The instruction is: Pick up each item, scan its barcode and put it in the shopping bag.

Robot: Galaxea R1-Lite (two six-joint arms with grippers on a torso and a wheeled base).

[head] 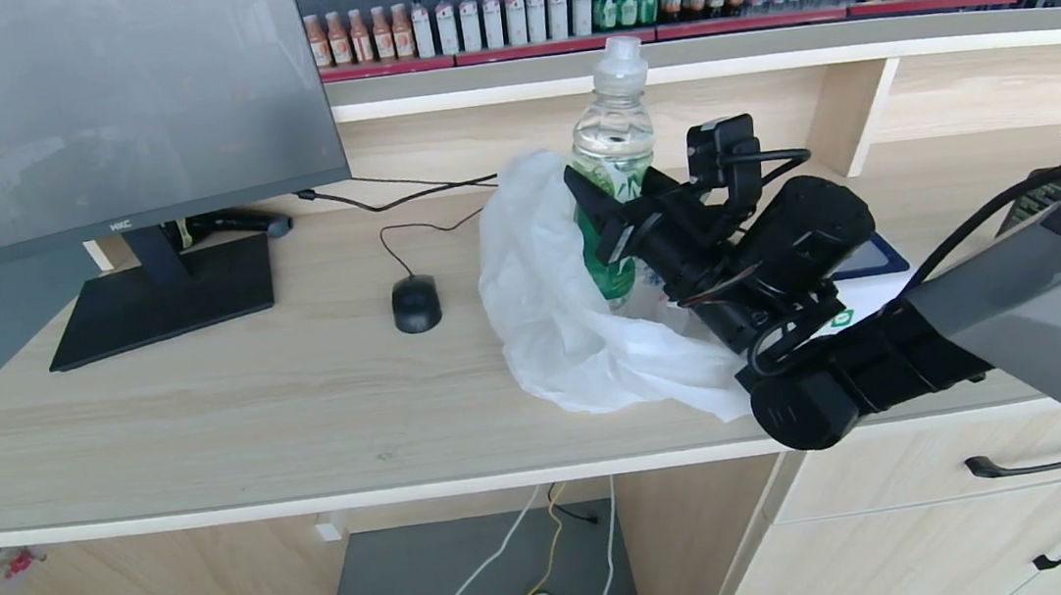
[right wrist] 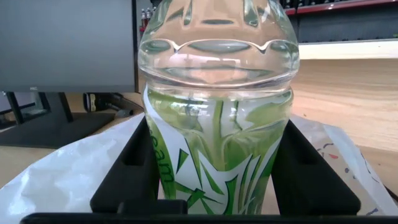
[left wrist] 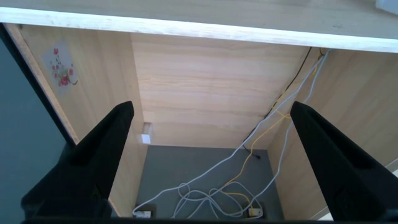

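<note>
Bottle is gripped upright by R tool, fingers clamped on its green label, lower end at the mouth of the white bag lying on the table, near the mouse. L tool is seen spread wide, w/ nothing in it, in front of table, higher than its top.

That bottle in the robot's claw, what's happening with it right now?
The robot's right gripper is shut on a clear bottle with a green label, holding it upright at the mouth of the white shopping bag on the wooden counter. Whether the bottle's base rests inside the bag cannot be told. The left gripper hangs open and empty in front of the counter, higher than its top, above some cables. A monitor and a mouse sit further left on the counter.
</note>
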